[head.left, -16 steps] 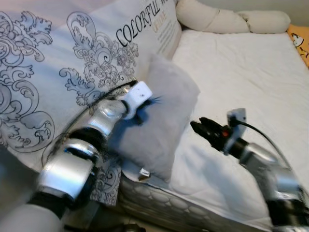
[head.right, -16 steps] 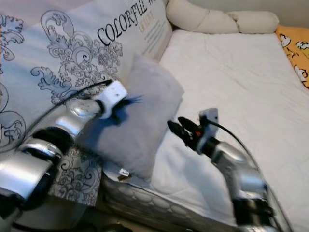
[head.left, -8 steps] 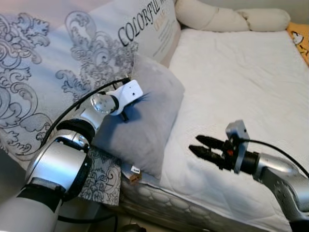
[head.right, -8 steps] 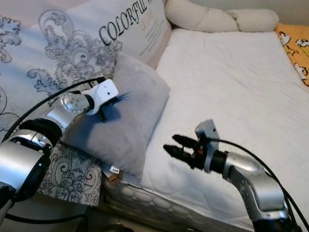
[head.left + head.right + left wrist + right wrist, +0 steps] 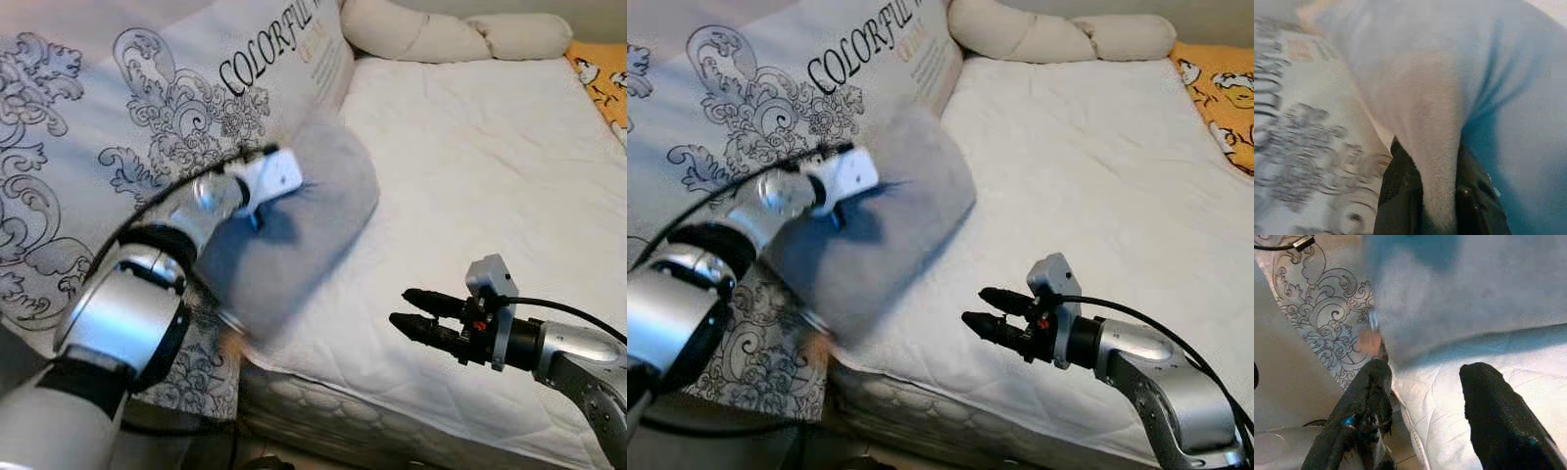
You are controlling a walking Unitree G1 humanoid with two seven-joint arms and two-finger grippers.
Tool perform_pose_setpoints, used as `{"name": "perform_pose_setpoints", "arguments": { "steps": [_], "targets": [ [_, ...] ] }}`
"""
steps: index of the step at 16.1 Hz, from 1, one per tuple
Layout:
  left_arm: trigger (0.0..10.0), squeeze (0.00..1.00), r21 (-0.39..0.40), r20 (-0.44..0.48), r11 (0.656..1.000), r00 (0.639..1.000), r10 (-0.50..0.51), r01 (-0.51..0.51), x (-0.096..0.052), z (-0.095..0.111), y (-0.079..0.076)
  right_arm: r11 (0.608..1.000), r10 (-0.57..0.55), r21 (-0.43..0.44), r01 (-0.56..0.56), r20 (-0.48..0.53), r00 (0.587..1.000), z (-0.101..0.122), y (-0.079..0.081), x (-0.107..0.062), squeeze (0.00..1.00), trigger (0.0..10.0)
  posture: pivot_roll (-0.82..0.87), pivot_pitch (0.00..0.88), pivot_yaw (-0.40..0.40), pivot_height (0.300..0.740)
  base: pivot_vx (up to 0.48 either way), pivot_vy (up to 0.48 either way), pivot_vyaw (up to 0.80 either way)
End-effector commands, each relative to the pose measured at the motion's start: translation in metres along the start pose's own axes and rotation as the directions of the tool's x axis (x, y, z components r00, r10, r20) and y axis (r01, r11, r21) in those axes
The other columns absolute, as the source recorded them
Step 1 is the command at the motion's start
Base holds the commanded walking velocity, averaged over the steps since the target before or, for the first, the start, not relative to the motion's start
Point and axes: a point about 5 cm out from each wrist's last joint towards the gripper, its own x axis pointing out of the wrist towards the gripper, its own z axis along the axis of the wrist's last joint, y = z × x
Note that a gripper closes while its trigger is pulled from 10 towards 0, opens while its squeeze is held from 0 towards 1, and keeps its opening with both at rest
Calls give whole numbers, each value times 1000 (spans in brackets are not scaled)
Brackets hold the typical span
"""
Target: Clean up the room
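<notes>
A grey cushion (image 5: pixel 304 211) lies blurred at the near left edge of the white bed (image 5: pixel 490 166), leaning against a patterned duvet (image 5: pixel 118 127). My left gripper (image 5: pixel 263 208) is shut on a fold of the cushion; in the left wrist view the black fingers (image 5: pixel 1400 205) pinch the grey fabric (image 5: pixel 1435 161). My right gripper (image 5: pixel 409 313) hovers open above the mattress's near edge, to the right of the cushion and apart from it. In the right wrist view its fingers (image 5: pixel 1371 401) stand spread, with the cushion (image 5: pixel 1459 289) beyond them.
A long cream bolster (image 5: pixel 451 34) lies across the head of the bed. An orange printed cushion (image 5: pixel 607 83) sits at the far right. The patterned duvet hangs over the bed's left side down toward the floor (image 5: pixel 1283 382).
The left gripper has lifted the cushion slightly; it is blurred in motion. The right gripper stays low over the mattress edge, having shifted slightly.
</notes>
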Motion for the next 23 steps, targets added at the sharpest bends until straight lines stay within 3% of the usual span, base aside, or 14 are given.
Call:
{"name": "perform_pose_setpoints", "arguments": {
  "steps": [1, 4, 9, 10, 11, 12, 16, 18, 20, 21, 22, 23],
  "targets": [
    [10000, 0, 15, 32, 997, 996, 80, -80, -3, 11, 19, 1000, -11, -5, 11, 6, 1000, 3, 2, -2, 0, 10000, -215, 0, 152, 740, 0, 0, 0],
    [10000, 0, -7, 16, 996, 996, 91, -91, -3, 8, 20, 1000, -10, -8, 10, 0, 1000, 3, 4, -3, 0, 10000, -224, 0, 156, 740, 0, 0, 0],
    [10000, 0, -39, -118, 990, 985, 129, -134, -6, -23, 3, 1000, 9, -21, -9, -16, 1000, 5, 8, -4, 0, 10000, -232, 0, 145, 740, 0, 0, 0],
    [10000, 0, -105, -150, 982, 979, 140, -156, -7, -31, 2, 1000, 12, -22, -13, -19, 1000, 5, 8, -3, 0, 10000, -231, 0, 144, 740, 0, 0, 0],
    [10000, 463, -168, -167, 973, 978, 127, -156, -9, -36, 1, 1000, 13, -24, -13, -20, 1000, 5, 7, -2, 0, 10000, -230, 0, 144, 740, 0, 0, 0],
    [10000, 1000, -210, -175, 964, 977, 125, -161, -11, -40, 1, 1000, 14, -27, -14, -18, 1000, 5, 7, 0, 0, 10000, -229, 0, 147, 740, 0, 0, 0],
    [10000, 1000, -350, -182, 902, 963, 201, -254, -20, -47, 17, 999, -7, -40, 7, -12, 1000, 7, 3, 5, 0, 10000, -212, 0, 155, 740, 0, 0, 0],
    [10000, 1000, -467, -142, 830, 953, 269, -304, -27, -46, 34, 999, -12, -31, 12, 4, 1000, 10, -1, 7, 0, 10000, -185, 0, 149, 740, 0, 0, 0],
    [10000, 1000, -558, -113, 774, 951, 288, -301, -32, -48, 41, 1000, -10, -20, 11, 26, 1000, 14, -5, 10, 0, 10000, -153, 0, 135, 740, 0, 0, 0],
    [10000, 1000, -642, -77, 711, 947, 311, -285, -34, -46, 45, 1000, -14, -21, 14, 42, 999, 16, -8, 11, 0, 10000, -128, 0, 122, 740, 0, 0, 0],
    [10000, 1000, -672, -62, 688, 946, 319, -276, -34, -46, 46, 1000, -17, -24, 18, 50, 999, 17, -9, 12, 0, 10000, -117, 0, 113, 740, 0, 0, 0],
    [10000, 1000, -744, 10, 628, 936, 352, -228, -34, -40, 48, 997, -57, -50, 61, 81, 995, 19, -11, 15, 0, 10000, -96, 0, 100, 740, 0, 0, 0]
  ]
}}
